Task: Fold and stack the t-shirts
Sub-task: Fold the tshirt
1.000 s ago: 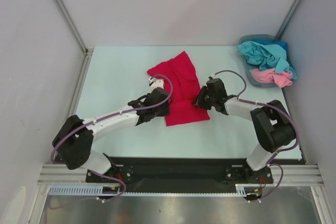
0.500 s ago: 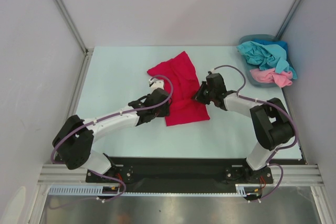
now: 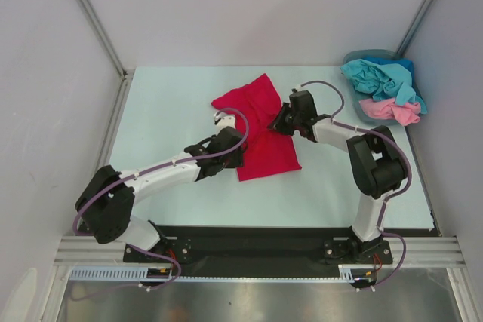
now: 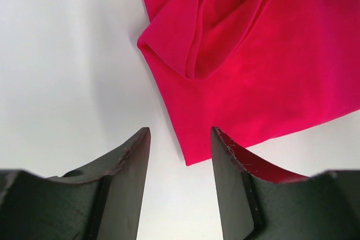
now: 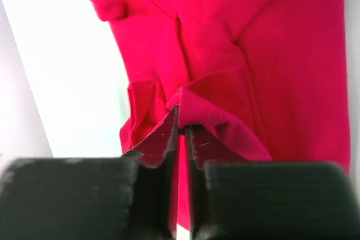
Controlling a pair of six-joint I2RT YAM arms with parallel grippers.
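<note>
One soft crimson cloth t-shirt [image 3: 264,157] is mid-fold, right gripper [image 5: 181,132] pinching its three-o'clock edge, left gripper [image 4: 180,153] gaping at eight o'clock; next, likely release that edge and draw back toward three.

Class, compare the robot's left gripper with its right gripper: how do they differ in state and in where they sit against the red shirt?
The left gripper is open, jaws apart, just short of the red shirt's corner; the right gripper is shut on a raised fold of it. The left gripper sits at the shirt's left edge, the right gripper at its right edge. Both have dark jaws.
</note>
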